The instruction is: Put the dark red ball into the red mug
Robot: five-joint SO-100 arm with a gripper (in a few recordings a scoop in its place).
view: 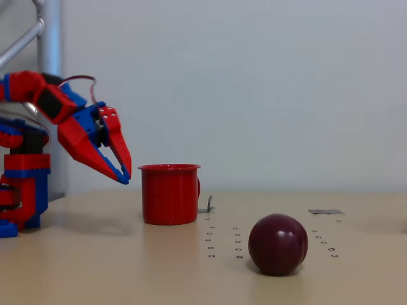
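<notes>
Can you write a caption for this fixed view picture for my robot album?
Robot gripper hovers left of the red mug; the dark red ball waits on the table.

Soft, even, fairly bright light from above; the picture is slightly blurry and low in detail. The ball [278, 244] carries a faint highlight and casts a weak shadow on the table [95, 267].
</notes>
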